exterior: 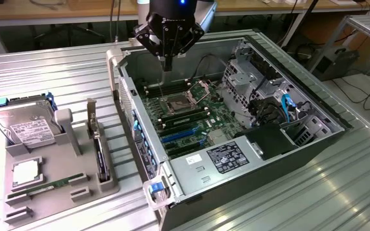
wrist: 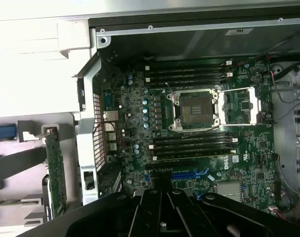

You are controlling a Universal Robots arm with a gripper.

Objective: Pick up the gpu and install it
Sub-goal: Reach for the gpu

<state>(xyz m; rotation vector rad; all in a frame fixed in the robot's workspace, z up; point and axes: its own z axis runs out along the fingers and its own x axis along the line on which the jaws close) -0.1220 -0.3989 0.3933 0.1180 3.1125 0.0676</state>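
Note:
The gpu (exterior: 99, 147) stands on its long edge in a slot of the grey holder tray (exterior: 56, 185), at the exterior view's left of the case, its silver bracket at the far end. In the wrist view the gpu (wrist: 55, 170) appears as a thin card beside the case wall. My gripper (exterior: 166, 61) hangs above the open computer case (exterior: 191, 190), over the far part of the motherboard (exterior: 191, 115). Its fingers are shut with nothing between them. The gripper (wrist: 165, 186) looks down on the blue expansion slots (wrist: 189, 174) and the CPU socket (wrist: 194, 109).
The tray also carries a silver hard drive (exterior: 27, 126), a small square part (exterior: 25, 172) and a green memory stick (exterior: 46, 185). Inside the case are a power supply (exterior: 223, 156), drive cage (exterior: 256, 72) and cables (exterior: 286, 108). Everything rests on a ribbed metal table (exterior: 339, 192).

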